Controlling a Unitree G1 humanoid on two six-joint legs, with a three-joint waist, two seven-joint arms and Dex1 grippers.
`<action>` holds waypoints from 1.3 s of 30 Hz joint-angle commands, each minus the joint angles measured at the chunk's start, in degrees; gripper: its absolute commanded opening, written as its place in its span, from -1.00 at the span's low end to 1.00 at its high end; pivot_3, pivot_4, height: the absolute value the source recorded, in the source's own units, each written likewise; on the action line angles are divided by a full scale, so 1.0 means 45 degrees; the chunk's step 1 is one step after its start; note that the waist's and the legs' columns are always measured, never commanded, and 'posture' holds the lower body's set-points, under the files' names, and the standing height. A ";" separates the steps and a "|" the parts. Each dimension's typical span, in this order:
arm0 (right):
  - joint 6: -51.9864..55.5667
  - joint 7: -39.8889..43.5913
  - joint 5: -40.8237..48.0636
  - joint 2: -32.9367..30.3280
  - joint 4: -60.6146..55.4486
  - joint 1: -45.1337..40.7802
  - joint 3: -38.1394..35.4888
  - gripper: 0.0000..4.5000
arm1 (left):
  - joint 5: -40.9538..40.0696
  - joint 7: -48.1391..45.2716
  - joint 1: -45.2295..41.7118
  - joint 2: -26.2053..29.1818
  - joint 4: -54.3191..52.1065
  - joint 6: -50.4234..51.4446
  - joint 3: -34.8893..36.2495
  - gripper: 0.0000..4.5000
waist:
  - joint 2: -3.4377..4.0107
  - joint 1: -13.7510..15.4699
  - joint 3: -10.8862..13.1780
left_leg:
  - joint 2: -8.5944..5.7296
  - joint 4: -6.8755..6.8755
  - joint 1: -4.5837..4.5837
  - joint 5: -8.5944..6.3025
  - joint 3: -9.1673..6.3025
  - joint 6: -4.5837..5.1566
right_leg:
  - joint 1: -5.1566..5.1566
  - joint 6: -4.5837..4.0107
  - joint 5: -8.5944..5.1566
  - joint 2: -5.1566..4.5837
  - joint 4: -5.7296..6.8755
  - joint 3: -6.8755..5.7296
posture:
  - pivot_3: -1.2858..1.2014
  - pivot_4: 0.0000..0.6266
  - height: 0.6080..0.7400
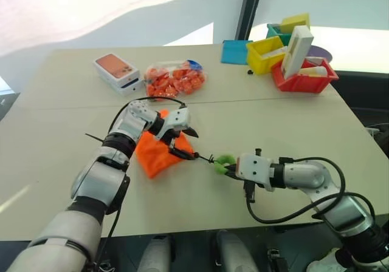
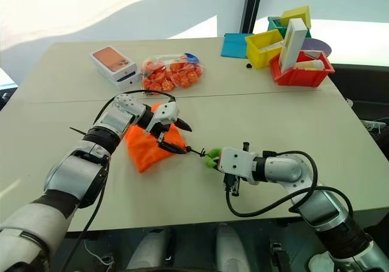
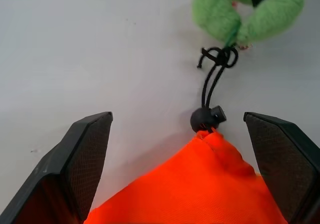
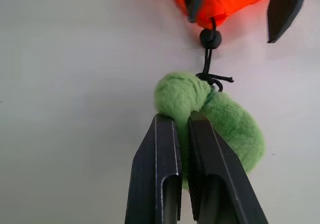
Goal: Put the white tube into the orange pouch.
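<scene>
The orange pouch (image 1: 157, 153) lies on the table, its mouth drawn to a point at a black cord lock (image 3: 207, 119). My left gripper (image 1: 196, 146) stands open just over that mouth end, one finger on each side of the fabric (image 3: 200, 184). A thin black cord runs from the lock to the green tuft (image 4: 215, 124). My right gripper (image 4: 181, 116) is shut on the tuft, low over the table to the right of the pouch (image 2: 146, 147). The white tube lies in the red bin.
At the back left lie a white box with an orange top (image 1: 117, 71) and a clear bag of orange-red pieces (image 1: 175, 79). At the back right stand a red bin (image 1: 304, 82) with a tall white box (image 1: 296, 50), a yellow bin (image 1: 264, 54) and a blue item (image 1: 234, 51).
</scene>
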 commanded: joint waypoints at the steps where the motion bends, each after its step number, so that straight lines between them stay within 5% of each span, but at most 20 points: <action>1: 0.0039 -0.0243 -0.0188 0.0154 -0.0907 0.0032 0.0003 -1.00 | -0.0464 0.0175 0.0846 0.0458 -0.2508 0.1615 0.0307 1.00 | 0.0000 0.0000 0.0000 | 0.0001 -0.0001 0.0007 0.0000 -0.0001 0.0000 | 0.0001 -0.0001 0.0000 0.0001 0.0007 0.0001 | 0.03 -0.52 1.00; 11: 0.0166 -0.0323 -0.0556 0.0437 -0.1162 -0.0058 0.0425 -1.00 | -0.0440 0.0318 0.1156 0.0812 -0.3914 0.2742 -0.0065 1.00 | 0.0001 0.0081 -0.0001 | -0.0003 0.0024 0.0017 0.0001 -0.0003 -0.0002 | 0.0022 -0.0005 0.0001 -0.0003 0.0017 0.0000 | 0.03 -0.52 1.00; 25: -0.0015 -0.0330 -0.1110 0.0526 -0.1196 0.0036 0.0730 -1.00 | 0.0323 -0.0584 0.0111 0.1006 -0.1816 -0.0301 -0.0964 1.00 | 0.0000 0.0068 -0.0001 | -0.0004 0.0027 0.0016 0.0001 0.0002 -0.0001 | 0.0021 -0.0005 0.0001 -0.0003 0.0016 0.0001 | 0.03 -0.52 1.00; 39: -0.0228 -0.0747 -0.1710 0.0651 -0.0778 -0.0135 0.0456 -1.00 | 0.0467 -0.0466 -0.0118 0.0112 -0.1878 0.2695 -0.1248 1.00 | 0.0000 0.0006 0.0000 | -0.0002 0.0022 0.0022 0.0001 -0.0004 -0.0001 | 0.0017 -0.0004 0.0001 0.0006 0.0028 0.0000 | 0.03 -0.52 1.00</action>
